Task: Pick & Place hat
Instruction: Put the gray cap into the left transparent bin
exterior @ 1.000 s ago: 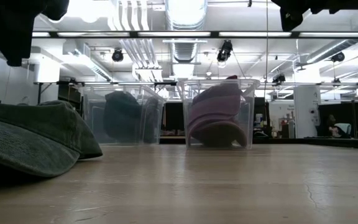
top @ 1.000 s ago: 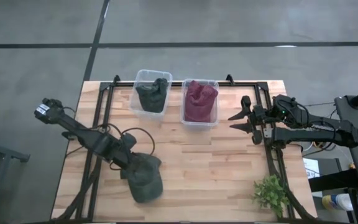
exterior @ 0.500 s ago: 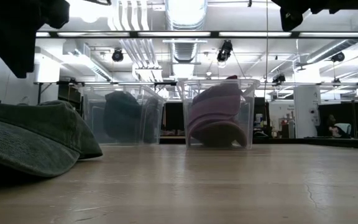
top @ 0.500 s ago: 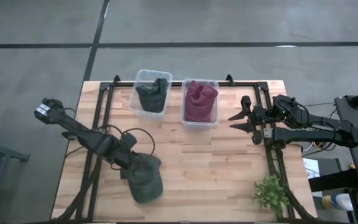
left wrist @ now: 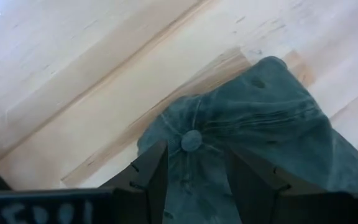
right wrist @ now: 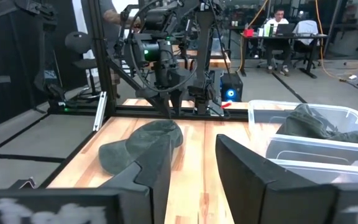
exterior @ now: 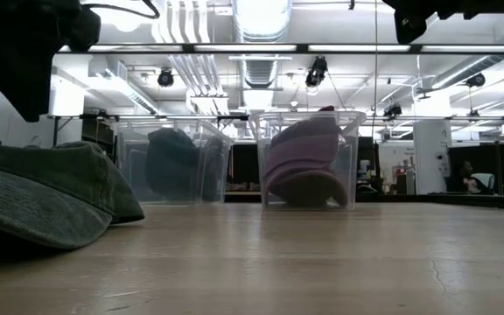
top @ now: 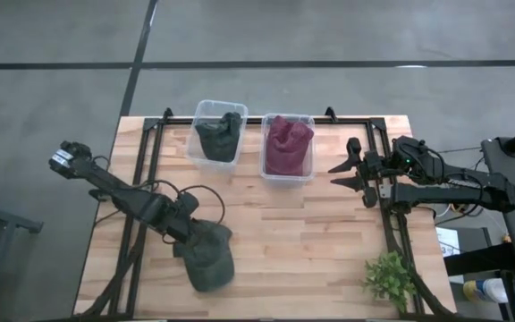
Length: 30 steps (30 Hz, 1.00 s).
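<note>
Toward seven o'clock on the pale plank worktop (top: 311,233) lies the hat (top: 207,258), a soft washed-green cotton cap with stitched panels and a crown button. Directly above its crown hangs the left tool (left wrist: 194,180), fingers parted either side of the button, gripping nothing; its arm slants in from nine o'clock. At three o'clock the right tool (top: 345,173) waits, fingers apart and empty. Two clear plastic bins (top: 217,134) at twelve o'clock hold crumpled hats, one green, one maroon.

From my feed I see a grey floor (top: 52,80) crossed by dark seams, ceiling ducts (exterior: 182,66) under bright strip lights (exterior: 261,13), and a far desk (right wrist: 291,38) with seated people (right wrist: 278,18).
</note>
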Motion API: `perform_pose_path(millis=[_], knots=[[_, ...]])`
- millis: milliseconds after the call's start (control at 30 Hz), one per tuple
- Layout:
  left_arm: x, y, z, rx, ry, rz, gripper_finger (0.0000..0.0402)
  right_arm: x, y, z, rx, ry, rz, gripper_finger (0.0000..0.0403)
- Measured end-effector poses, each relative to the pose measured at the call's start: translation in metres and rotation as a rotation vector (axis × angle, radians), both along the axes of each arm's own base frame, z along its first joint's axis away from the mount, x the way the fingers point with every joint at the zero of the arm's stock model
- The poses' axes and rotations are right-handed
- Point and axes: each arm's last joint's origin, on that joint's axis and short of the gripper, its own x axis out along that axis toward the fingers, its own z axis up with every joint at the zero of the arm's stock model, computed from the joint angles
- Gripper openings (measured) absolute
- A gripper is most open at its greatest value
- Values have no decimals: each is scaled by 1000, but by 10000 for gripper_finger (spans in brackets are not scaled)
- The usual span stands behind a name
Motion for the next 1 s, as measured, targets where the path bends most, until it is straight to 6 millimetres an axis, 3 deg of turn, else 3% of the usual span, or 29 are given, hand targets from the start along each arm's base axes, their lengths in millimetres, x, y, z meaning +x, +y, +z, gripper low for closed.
perform_pose_path(millis=[500, 1000], knots=[[0, 4, -28, -64, 27, -4, 149, 0, 0, 0, 21, 3, -1, 127], [-8, 9, -85, -142, -19, -17, 149, 0, 0, 1, 26, -4, -2, 117]])
